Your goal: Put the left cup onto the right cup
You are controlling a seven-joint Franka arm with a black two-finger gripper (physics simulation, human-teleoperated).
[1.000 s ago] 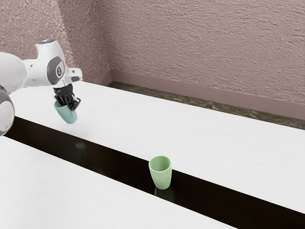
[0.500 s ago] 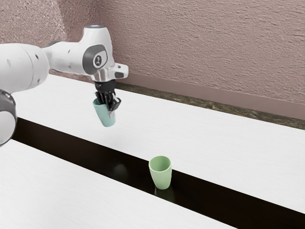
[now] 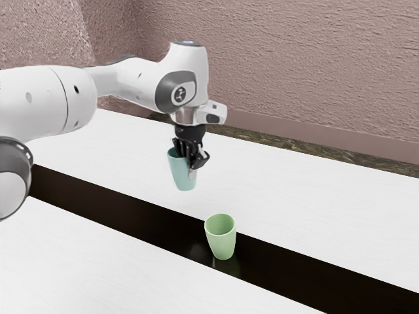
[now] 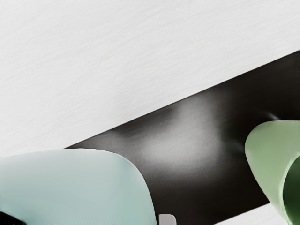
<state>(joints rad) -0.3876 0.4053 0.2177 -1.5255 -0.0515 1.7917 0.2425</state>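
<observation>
Now: carry phase, I judge; stacking not yet done.
Tool [image 3: 192,159]: clamped on the teal cup [image 3: 181,171] at its rim wall, so it hangs tilted.
Teal cup: airborne, above the green cup [image 3: 220,235], offset toward the exterior view's left.
Green cup: upright on the bench's [image 3: 294,190] dark strip, mouth up to receive.
Next: probably centre overhead, then lower.
</observation>
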